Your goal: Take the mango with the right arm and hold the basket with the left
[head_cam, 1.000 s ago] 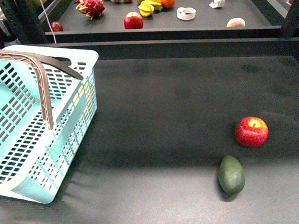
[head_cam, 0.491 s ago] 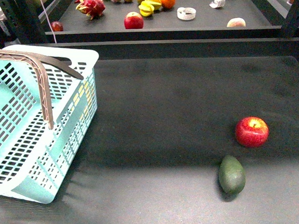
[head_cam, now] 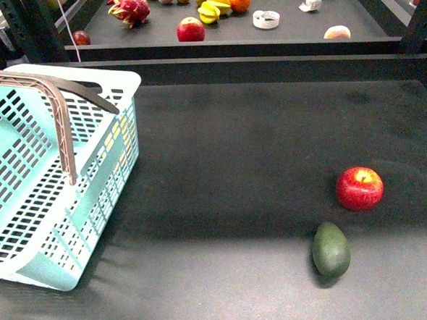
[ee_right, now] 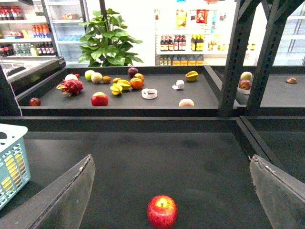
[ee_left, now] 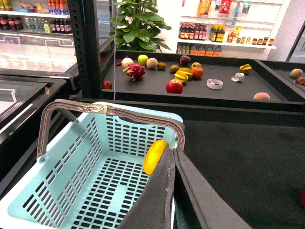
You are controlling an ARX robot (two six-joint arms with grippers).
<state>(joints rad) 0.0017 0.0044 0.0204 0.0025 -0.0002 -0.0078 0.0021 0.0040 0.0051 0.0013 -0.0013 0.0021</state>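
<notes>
Black felt-like tabletop (head_cam: 256, 150) carries everything. Largest on it is the light blue slotted basket (ee_left: 71, 191), whose near wall rim is pinched between the left gripper's (ee_left: 172, 157) fingers (ee_left: 159, 200), closed on that rim. Inside, just beyond those fingers and leaning against the same wall, lies the yellow mango (ee_left: 155, 156); through the slots in the right wrist view only yellow shows.

Wide apart stand the right gripper's (ee_right: 174, 191) fingers (ee_right: 71, 195), holding nothing, with the red apple (ee_right: 162, 211) between and just ahead of them and a dark green avocado (head_cam: 330, 248) near it.

Judging by this, the mango already rests in the basket, so the pick looks done. To finish well, keep the left grip steady on the rim and the right fingers clear of the apple.
</notes>
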